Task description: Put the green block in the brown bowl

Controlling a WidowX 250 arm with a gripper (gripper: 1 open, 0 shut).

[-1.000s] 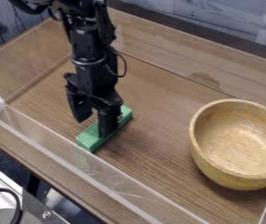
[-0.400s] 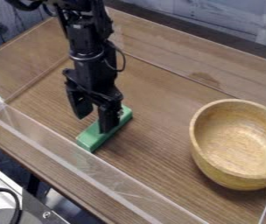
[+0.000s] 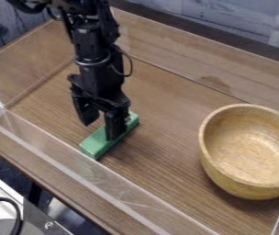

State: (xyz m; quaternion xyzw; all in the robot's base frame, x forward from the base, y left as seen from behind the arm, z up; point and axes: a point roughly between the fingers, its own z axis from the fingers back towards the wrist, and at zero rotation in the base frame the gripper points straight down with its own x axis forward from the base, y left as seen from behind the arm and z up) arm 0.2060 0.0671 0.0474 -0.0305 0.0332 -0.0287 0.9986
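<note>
Nothing has shifted: the black gripper (image 3: 102,117) still hangs jaws wide, gripping nothing, straddling the flat green block (image 3: 110,137), well left of the round, grainy brown bowl (image 3: 249,151).

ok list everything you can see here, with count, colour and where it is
green block: one, bright green, flat on the table left of centre, right under the gripper's fingertips
brown bowl: one, light tan wood, upright at the right side of the table, nothing visible inside
table: one, dark brown wood grain, fills most of the view
clear barrier: one, transparent, runs along the table's near and left edges
black cable: one, black, bottom left corner off the table
robot arm: one, black, comes down from the top left
gripper: one, black, pointing down, jaws open over the green block
</note>
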